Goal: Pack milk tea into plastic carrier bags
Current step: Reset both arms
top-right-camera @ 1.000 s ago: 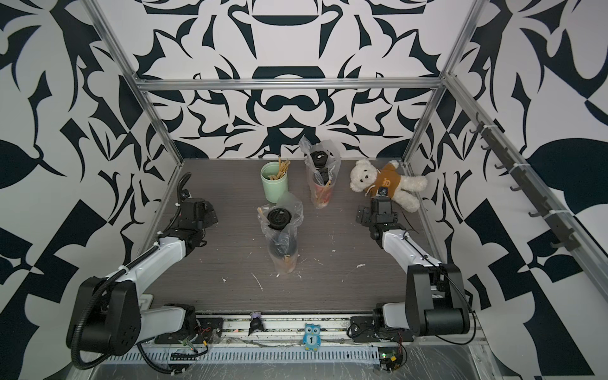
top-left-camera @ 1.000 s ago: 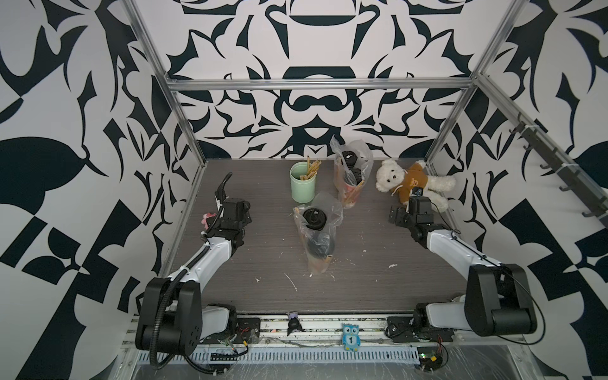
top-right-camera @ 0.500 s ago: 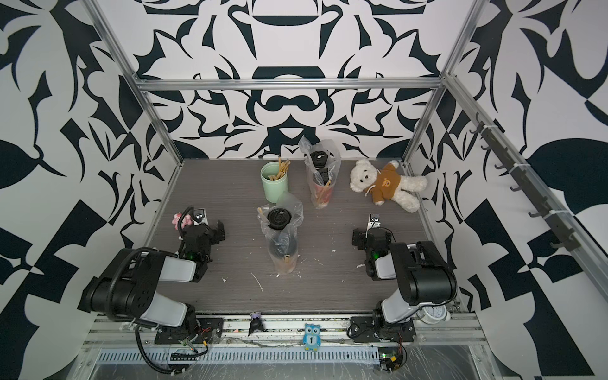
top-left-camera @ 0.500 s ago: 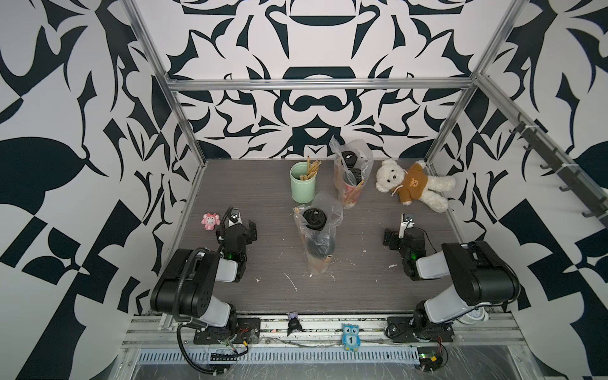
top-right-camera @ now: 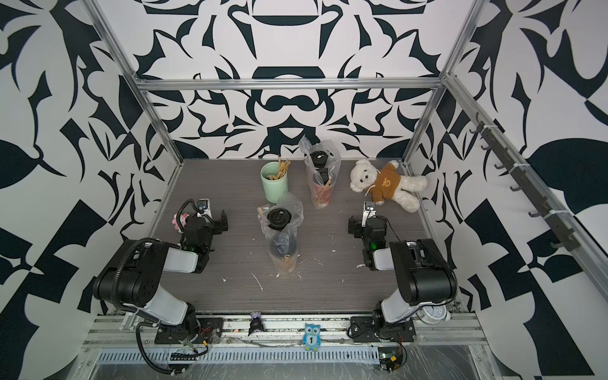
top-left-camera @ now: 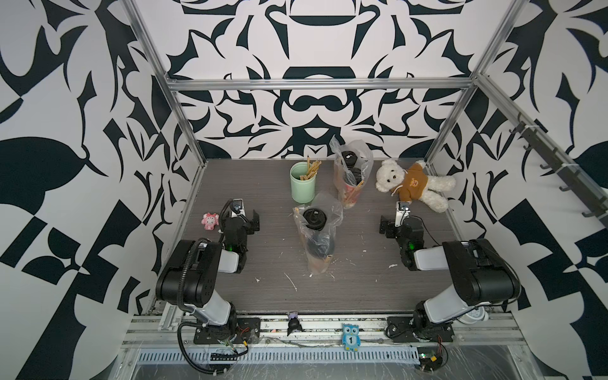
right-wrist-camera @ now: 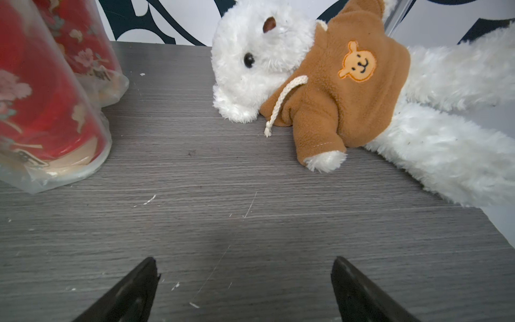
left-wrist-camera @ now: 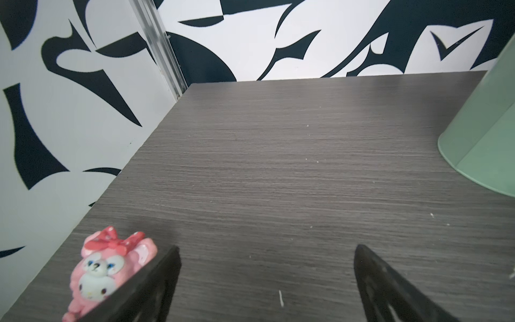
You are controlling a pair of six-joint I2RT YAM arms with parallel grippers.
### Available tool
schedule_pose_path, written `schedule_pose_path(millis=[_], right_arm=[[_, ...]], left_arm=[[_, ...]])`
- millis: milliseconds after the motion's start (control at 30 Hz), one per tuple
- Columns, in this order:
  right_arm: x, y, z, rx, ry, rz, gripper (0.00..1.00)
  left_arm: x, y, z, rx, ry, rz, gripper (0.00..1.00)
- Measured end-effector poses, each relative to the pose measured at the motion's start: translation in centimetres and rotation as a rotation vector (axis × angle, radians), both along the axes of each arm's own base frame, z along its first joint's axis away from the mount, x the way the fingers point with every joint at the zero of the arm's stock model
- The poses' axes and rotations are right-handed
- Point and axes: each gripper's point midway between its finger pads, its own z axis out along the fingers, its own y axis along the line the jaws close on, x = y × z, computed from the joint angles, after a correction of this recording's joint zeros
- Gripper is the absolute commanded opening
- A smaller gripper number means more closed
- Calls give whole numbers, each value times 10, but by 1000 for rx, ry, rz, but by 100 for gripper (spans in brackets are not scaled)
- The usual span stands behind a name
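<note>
Pink toy [top-left-camera: 210, 221] lies at the left edge of the desk [top-left-camera: 269, 279], just beside my left end effector [left-wrist-camera: 266, 251]. That end effector sits low over the desk with its jaws spread wide and only bare desk between them.

Green cup [top-left-camera: 302, 182] stands upright toward the back, left of centre, with sticks in it.

Near bag [top-left-camera: 332, 210] stands upright mid-desk. Milk tea [top-left-camera: 314, 217] sits inside it, black lid showing at the bag's mouth. I cannot identify a darker shape lower in the bag.

Far bag [top-left-camera: 363, 154] stands just right of the green cup. It holds more milk tea: two black lids in both top views, two red sides in the right wrist view. Neither arm touches a bag.

Right end effector [right-wrist-camera: 243, 259] is low over the desk, jaws wide apart and empty. It faces the bare strip between far bag and bear.

Bear [top-left-camera: 414, 184], in a brown hoodie, lies flat in the right rear corner.
</note>
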Motion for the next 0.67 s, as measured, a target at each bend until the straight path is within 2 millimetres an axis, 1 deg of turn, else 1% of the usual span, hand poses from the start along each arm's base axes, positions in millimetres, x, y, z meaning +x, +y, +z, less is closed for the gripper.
schedule_pose_path(millis=[167,667], right_arm=[[0,0,0,-3,0,1,99],[-1,0,-3,-4,12,1,99]], left_arm=[[-2,0,-5,2,22,-2,99],[-2,0,-5,2,22,-2,99]])
